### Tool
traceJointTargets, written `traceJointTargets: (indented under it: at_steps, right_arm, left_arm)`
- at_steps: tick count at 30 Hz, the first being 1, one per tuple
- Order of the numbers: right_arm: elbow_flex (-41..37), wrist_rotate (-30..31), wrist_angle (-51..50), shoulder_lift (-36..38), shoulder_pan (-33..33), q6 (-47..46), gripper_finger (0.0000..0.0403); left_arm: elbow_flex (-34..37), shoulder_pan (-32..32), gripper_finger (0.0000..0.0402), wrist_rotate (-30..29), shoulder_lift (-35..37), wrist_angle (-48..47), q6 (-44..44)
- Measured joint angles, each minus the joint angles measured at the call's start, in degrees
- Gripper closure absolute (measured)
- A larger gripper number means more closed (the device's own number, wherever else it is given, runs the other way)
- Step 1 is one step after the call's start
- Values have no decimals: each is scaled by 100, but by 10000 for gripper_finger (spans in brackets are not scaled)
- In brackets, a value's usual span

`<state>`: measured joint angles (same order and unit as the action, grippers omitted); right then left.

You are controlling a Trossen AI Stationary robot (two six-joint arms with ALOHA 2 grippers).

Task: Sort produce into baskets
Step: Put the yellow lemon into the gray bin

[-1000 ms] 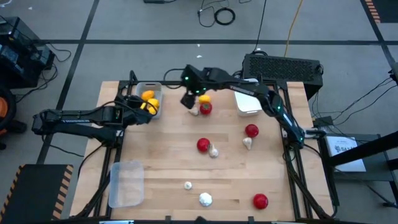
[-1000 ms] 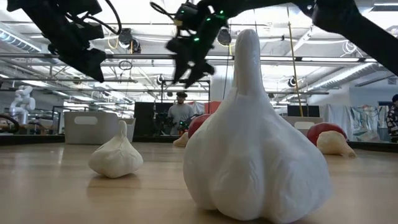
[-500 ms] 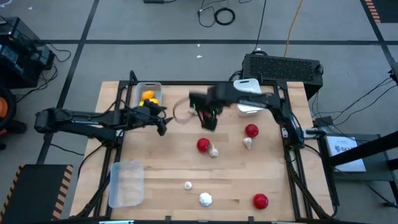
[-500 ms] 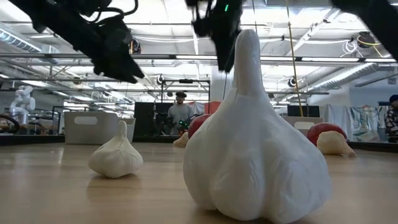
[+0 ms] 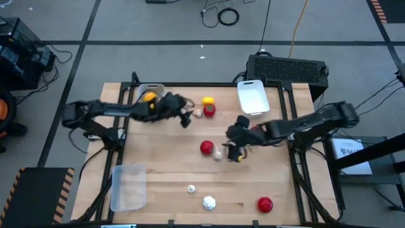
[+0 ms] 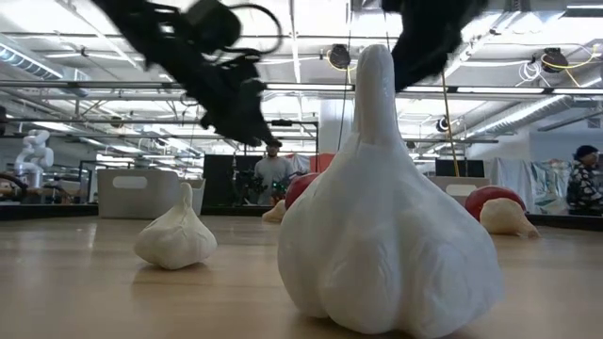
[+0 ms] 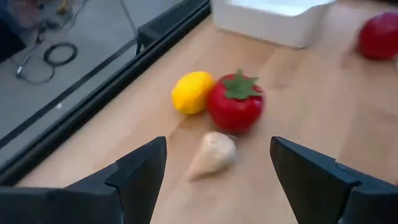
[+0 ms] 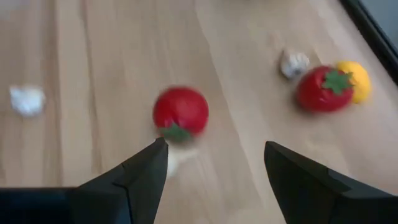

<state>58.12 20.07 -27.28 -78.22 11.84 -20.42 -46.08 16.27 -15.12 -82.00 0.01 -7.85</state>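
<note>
Hiding grey basket (image 5: 144,90) rim under left gripper (image 5: 186,118), spread, empty; right gripper (image 5: 235,154) gaping beside tomato (image 5: 206,147).

The left gripper (image 5: 185,118) is seen just beside a garlic bulb (image 5: 197,113), a red tomato (image 5: 209,110) and a lemon (image 5: 207,101). The right gripper (image 5: 234,152) is moving by another tomato (image 5: 206,147), mid-table.

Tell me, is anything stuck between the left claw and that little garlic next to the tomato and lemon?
Nothing visible is. The left gripper is open and faces the garlic bulb across bare wood. The tomato and lemon sit just beyond the bulb, not in front of it. The right gripper is elsewhere, near the table's middle.
</note>
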Motion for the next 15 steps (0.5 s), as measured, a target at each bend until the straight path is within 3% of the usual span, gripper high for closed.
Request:
traceJointTargets:
  at_steps: [4,7,10,15]
  right_arm:
    - [-1714,-42,2793,678,-9,237,148]
    - [-2581,-47,4091,831,-14,570,148]
    - [-3011,-48,4590,887,-67,747,148]
    - [-3057,-57,4253,904,-213,861,148]
  left_arm:
    - [-921,365,107,166,-725,-509,221]
    - [-1564,632,107,181,-1275,-923,224]
    - [-2184,894,107,443,-1831,-1311,268]
    - [-3284,1281,107,1428,-2609,-1717,268]
